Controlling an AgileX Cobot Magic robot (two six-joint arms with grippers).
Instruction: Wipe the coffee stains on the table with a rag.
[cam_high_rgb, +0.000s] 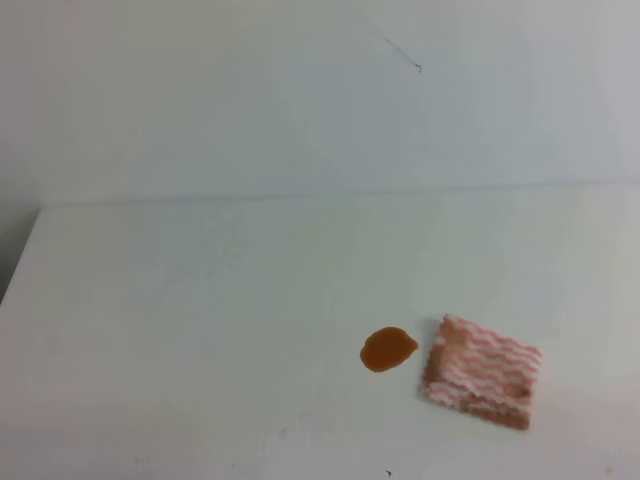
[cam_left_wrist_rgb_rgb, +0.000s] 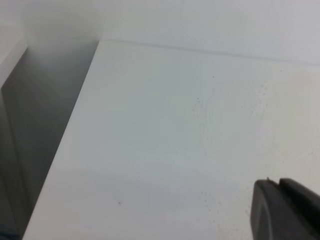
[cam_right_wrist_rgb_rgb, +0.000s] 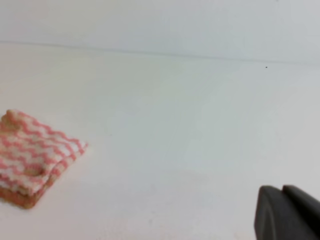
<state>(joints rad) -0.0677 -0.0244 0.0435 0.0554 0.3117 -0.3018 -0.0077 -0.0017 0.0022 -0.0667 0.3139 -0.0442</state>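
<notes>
In the right wrist view the right gripper (cam_right_wrist_rgb_rgb: 286, 212) shows only as two dark grey finger tips at the lower right corner. They lie pressed together with no gap, so this gripper is closed and holds nothing. It hangs above the bare white surface, well apart from the cloth.

In the left wrist view the left gripper (cam_left_wrist_rgb_rgb: 284, 207) also appears as two dark tips in the lower right corner. They seem close together, but only a small part is visible, so it is not possible to say if this gripper is closed or a little open. Nothing is seen between the tips.

Neither gripper appears in the exterior high view.

The rag (cam_high_rgb: 482, 371), a small thick square cloth with pink and white wavy stripes and brownish edges, lies flat on the near right part of the large plain white matte table (cam_high_rgb: 200, 320). In the right wrist view the same rag sits at the left edge of the picture, and its folded layers are visible at the edge.

The coffee stains (cam_high_rgb: 387, 349) are one small glossy orange-brown blot, rounded with a pointed side toward the right. The blot lies just beside the rag, on its left, with a narrow strip of white table between them.

A few tiny dark specks (cam_high_rgb: 389, 473) lie on the near edge of the table.
</notes>
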